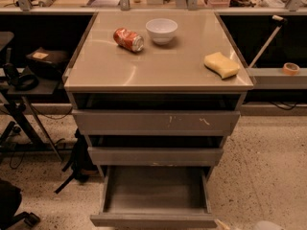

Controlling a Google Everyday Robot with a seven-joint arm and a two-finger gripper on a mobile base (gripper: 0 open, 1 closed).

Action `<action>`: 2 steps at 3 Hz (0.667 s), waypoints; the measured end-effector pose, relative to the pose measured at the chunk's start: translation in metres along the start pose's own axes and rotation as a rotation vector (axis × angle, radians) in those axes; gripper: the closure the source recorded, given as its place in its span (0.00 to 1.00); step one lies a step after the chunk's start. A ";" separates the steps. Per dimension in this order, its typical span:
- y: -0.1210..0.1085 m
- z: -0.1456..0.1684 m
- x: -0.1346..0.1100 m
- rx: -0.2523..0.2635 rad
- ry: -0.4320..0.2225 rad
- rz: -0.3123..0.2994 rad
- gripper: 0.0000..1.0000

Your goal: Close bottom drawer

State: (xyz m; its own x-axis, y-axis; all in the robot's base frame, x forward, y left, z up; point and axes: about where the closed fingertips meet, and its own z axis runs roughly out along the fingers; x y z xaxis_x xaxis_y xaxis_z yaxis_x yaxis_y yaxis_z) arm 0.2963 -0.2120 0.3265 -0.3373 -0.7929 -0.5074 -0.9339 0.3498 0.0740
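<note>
Low below the worktop's [158,66] front right corner, the pincer [223,223], grip state I cannot tell, may push the open bottom drawer [153,220] off-centre, skewing and jamming it

The one camera looks down from above, in front of the table [158,71], fairly near; the gripper [224,224] shows at the lower right edge.

Three drawers [156,122], one can [128,39], one bowl [161,30], one sponge [221,64], one pincer [223,224] at bottom-right edge.
</note>
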 end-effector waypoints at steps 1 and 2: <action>0.006 0.031 0.052 -0.057 -0.073 0.060 0.00; 0.006 0.084 0.079 -0.132 -0.120 0.109 0.00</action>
State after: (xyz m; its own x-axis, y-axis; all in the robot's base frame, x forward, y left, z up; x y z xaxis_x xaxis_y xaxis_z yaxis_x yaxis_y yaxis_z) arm 0.2741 -0.2310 0.2150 -0.4276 -0.6861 -0.5886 -0.9029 0.3556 0.2414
